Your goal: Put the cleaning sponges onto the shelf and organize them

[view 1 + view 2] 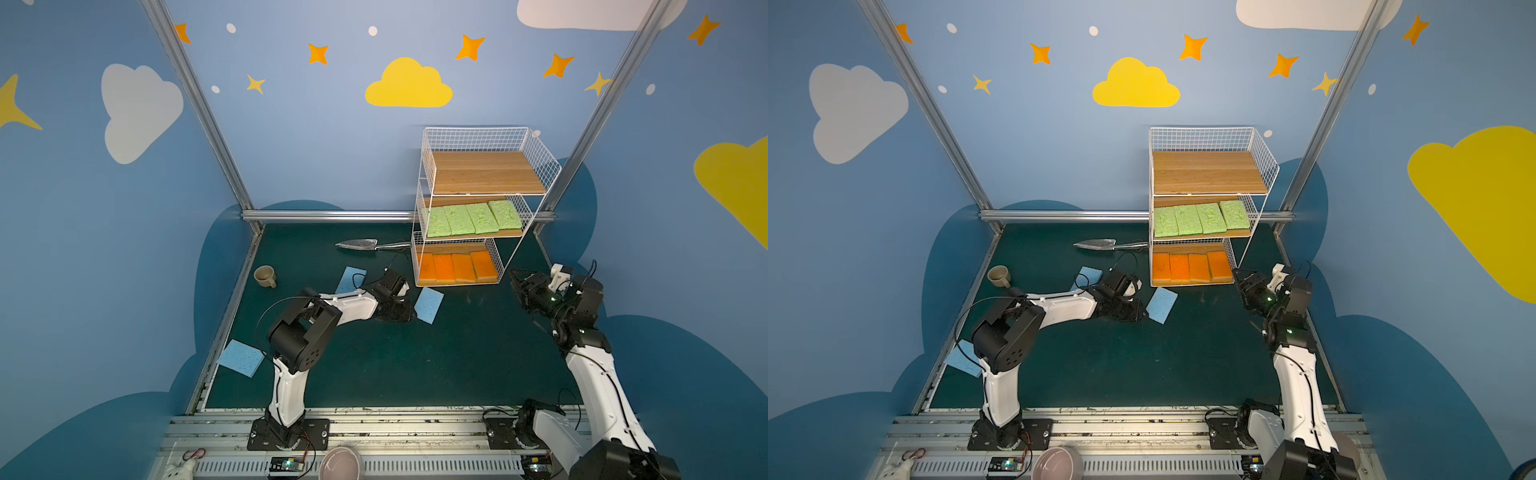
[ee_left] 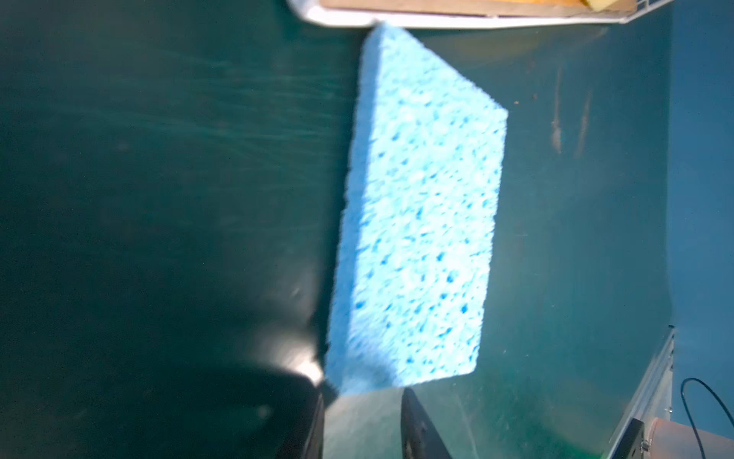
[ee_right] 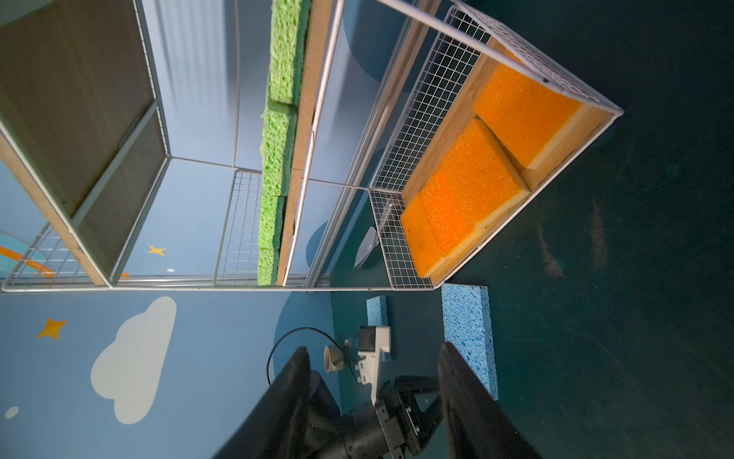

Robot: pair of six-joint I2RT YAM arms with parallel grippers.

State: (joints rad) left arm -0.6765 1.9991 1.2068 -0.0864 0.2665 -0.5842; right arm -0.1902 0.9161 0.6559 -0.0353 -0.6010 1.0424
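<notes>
The shelf stands at the back right, with a bare top board. Several green sponges line its middle tier and several orange ones its bottom tier. My left gripper lies low on the mat in front of the shelf, its fingers open just short of the near end of a light blue sponge. A second blue sponge lies behind the left arm. A third lies at the mat's left edge. My right gripper hovers open and empty beside the shelf's bottom tier.
A metal trowel lies on the mat left of the shelf. A beige cup sits near the left rail. A pink bowl rests on the front rail. Aluminium frame posts bound the back corners.
</notes>
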